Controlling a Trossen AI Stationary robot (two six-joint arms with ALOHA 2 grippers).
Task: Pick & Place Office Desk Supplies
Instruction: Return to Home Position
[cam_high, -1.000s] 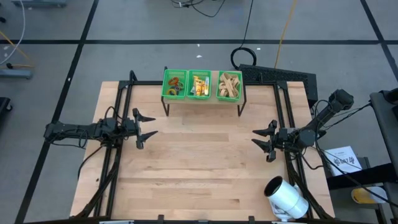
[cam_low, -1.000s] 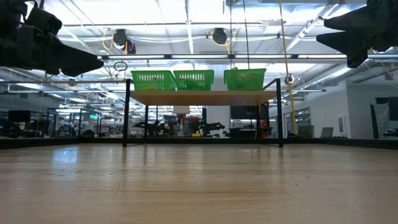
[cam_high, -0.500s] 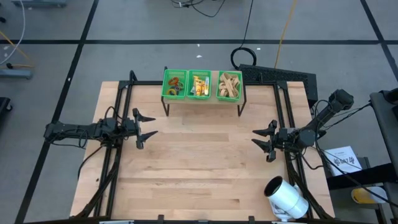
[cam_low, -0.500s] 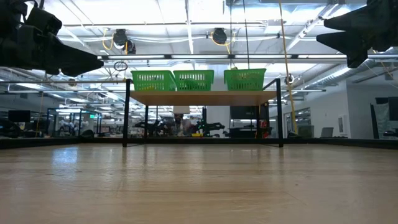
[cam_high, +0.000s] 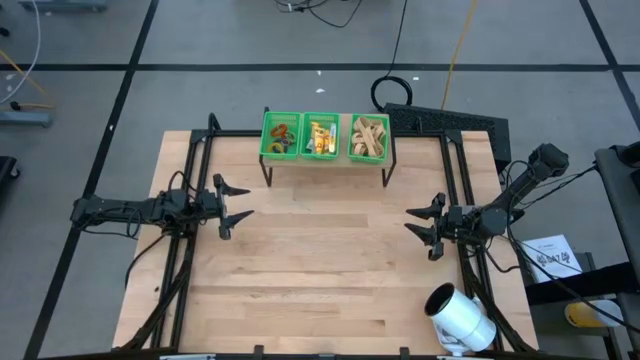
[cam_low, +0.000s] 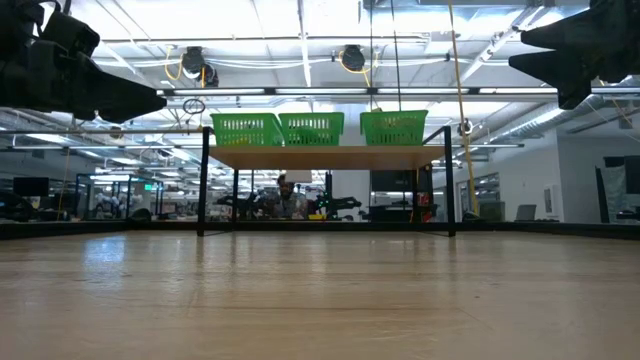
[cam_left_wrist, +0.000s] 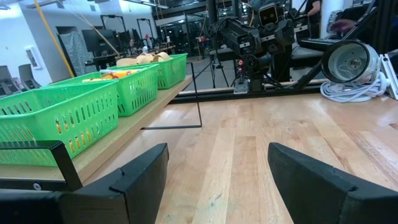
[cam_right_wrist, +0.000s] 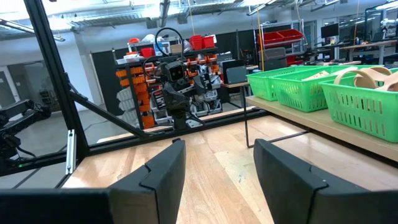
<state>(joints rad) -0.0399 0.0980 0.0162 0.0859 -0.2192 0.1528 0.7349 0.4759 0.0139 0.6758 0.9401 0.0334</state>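
Left gripper (cam_high: 246, 201): fingers spread wide, nothing between them. It sits at 9 o'clock on the desk (cam_high: 320, 280), pointing inward toward centre. The low view shows it held well above the wood. Looks like a parked pose, out of the working area.

Right gripper (cam_high: 409, 219): same, fingers apart and empty. It sits at 3 o'clock, facing the left one across the desk, also raised. The two are well apart, so no clash risk as they stand.

Supplies (cam_high: 320, 137): all up on the shelf (cam_high: 325, 159) at 12 o'clock, in three green bins side by side.
- Left bin (cam_high: 267, 135): orange, green and red rings.
- Middle bin (cam_high: 306, 137): yellow pieces.
- Right bin (cam_high: 353, 138): tan rubber-band loops.

They're sorted by kind, one kind per bin. I see nothing loose on the desk, so I judge the placing done and only the homing step left.

Cylinder (cam_high: 460, 318): white, lying at about 5 o'clock on the desk's near right corner, tilted. It's near the right arm's base but apart from the gripper, and not part of the sort, so it sits out of the way.
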